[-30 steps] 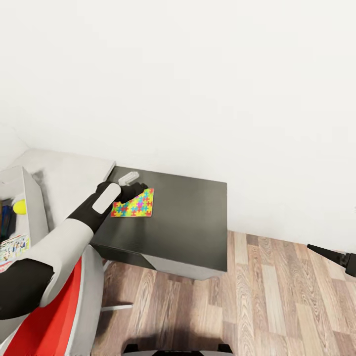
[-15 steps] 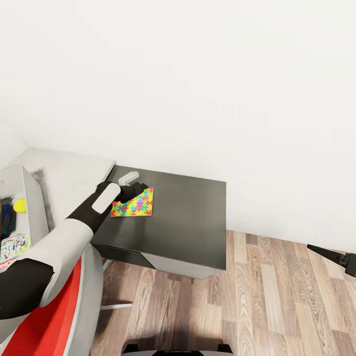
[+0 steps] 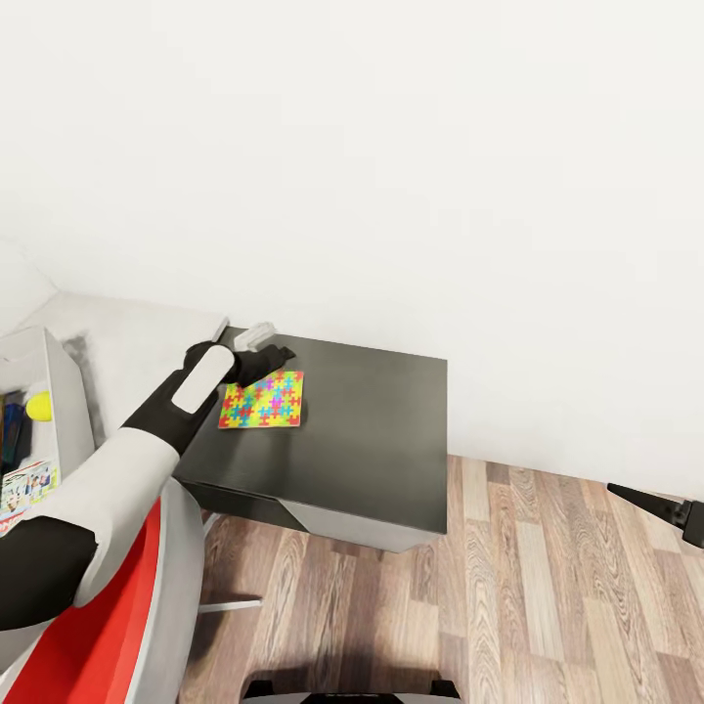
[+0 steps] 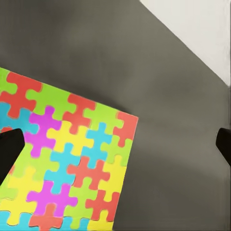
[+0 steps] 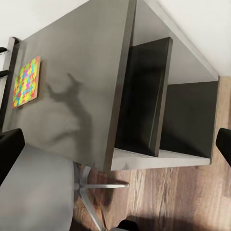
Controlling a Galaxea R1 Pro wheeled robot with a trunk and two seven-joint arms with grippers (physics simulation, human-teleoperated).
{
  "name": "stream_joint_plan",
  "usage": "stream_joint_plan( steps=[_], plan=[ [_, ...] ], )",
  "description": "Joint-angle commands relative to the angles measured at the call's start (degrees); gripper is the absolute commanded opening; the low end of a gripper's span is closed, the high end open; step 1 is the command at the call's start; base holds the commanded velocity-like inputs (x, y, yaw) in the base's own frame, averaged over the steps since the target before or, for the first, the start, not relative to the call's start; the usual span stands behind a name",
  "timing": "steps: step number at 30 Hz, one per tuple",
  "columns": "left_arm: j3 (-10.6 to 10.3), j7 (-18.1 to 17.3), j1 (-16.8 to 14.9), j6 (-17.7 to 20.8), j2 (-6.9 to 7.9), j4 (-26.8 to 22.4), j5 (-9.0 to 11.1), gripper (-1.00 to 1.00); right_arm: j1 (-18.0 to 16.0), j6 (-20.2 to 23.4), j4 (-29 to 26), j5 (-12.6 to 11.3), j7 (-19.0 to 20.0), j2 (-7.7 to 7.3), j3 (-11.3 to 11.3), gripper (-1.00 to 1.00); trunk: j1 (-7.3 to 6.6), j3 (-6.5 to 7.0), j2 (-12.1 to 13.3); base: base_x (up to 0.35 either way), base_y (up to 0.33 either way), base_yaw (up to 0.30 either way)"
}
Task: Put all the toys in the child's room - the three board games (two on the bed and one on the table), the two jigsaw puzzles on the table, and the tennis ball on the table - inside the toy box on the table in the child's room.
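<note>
One jigsaw puzzle, a thin square of bright interlocking pieces, lies flat on the dark grey part of the table. My left gripper hovers just beyond its far-left corner. In the left wrist view the puzzle lies under my open left gripper, with nothing held. At the left edge stands the light grey toy box, holding the tennis ball and a white printed board game. My right gripper hangs open over the floor at the far right.
The light grey desk top joins the dark one along the white wall. Through the right wrist camera I see the dark desk's open cabinet and a chair's star base. A red-and-grey chair stands close below my left arm. Wood-plank floor lies to the right.
My left gripper has drawn back off the puzzle's far-left corner toward the wall and the desk joint. The puzzle lies where it was. The right arm is still.
</note>
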Motion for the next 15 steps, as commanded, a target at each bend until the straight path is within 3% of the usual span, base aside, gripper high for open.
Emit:
stream_joint_plan(
  steps=[1,6,10,15],
  plan=[
    [0.06,1.30,-0.05,0.54,0.12,-0.81,0.79,1.00,-0.04,0.20,-0.01,0.24,0.32,-0.01,-0.05,1.00,0.02,-0.06,-0.06,0.000,0.000,0.000],
    [2.08,3.73,-0.06,2.72,0.19,-2.44,1.48,1.00,-0.04,0.20,-0.01,0.24,0.30,-0.01,-0.05,1.00,0.02,-0.06,-0.06,0.000,0.000,0.000],
    [5.90,6.16,-0.02,5.93,0.26,-4.80,2.03,1.00,-0.04,0.20,-0.01,0.24,0.23,-0.01,-0.02,1.00,0.02,-0.06,-0.06,0.000,0.000,0.000],
    [8.97,7.22,0.15,9.37,0.37,-7.09,2.10,1.00,-0.04,0.20,-0.01,0.24,0.21,-0.01,-0.04,1.00,0.02,-0.06,-0.06,0.000,0.000,0.000]
  ],
)
